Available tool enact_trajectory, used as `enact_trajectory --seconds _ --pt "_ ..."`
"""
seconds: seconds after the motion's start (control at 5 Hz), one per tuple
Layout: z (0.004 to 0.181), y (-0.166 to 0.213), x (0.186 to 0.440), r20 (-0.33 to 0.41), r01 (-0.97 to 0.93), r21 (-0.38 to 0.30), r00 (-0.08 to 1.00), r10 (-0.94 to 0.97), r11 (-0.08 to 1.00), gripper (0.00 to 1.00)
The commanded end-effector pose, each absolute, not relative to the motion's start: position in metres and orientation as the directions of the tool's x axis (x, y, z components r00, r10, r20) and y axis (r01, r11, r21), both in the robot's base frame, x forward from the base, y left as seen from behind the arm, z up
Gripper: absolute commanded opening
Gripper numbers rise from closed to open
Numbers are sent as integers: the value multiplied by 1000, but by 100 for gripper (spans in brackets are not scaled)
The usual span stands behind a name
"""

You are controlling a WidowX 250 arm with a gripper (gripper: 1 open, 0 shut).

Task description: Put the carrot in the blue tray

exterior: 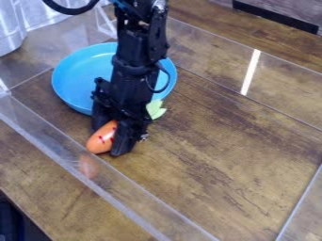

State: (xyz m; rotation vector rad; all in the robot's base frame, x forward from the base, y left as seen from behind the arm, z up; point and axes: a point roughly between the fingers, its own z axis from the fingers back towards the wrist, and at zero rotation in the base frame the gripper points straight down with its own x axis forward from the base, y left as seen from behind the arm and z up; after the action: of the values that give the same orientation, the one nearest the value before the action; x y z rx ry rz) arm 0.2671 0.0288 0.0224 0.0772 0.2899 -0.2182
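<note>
The orange carrot (pixel 102 139) lies low over the wooden table (pixel 227 141), just in front of the blue tray (pixel 78 75). Its light green top (pixel 156 110) sticks out to the right of the arm. My black gripper (pixel 116 137) points steeply down and is shut on the carrot, whose orange tip shows on the left of the fingers. The round blue tray sits behind and to the left of the gripper, partly hidden by the arm.
A clear plastic wall (pixel 75 160) runs along the near-left side of the table, with a low transparent edge further back. A white object (pixel 10 33) stands at the far left.
</note>
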Motion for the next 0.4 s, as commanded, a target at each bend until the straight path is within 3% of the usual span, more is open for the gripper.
enact_trajectory --seconds 0.0,0.2 --pt "35 26 268 -258 238 64 942 -214 969 0" --pt "36 26 266 -259 238 69 942 -213 969 0"
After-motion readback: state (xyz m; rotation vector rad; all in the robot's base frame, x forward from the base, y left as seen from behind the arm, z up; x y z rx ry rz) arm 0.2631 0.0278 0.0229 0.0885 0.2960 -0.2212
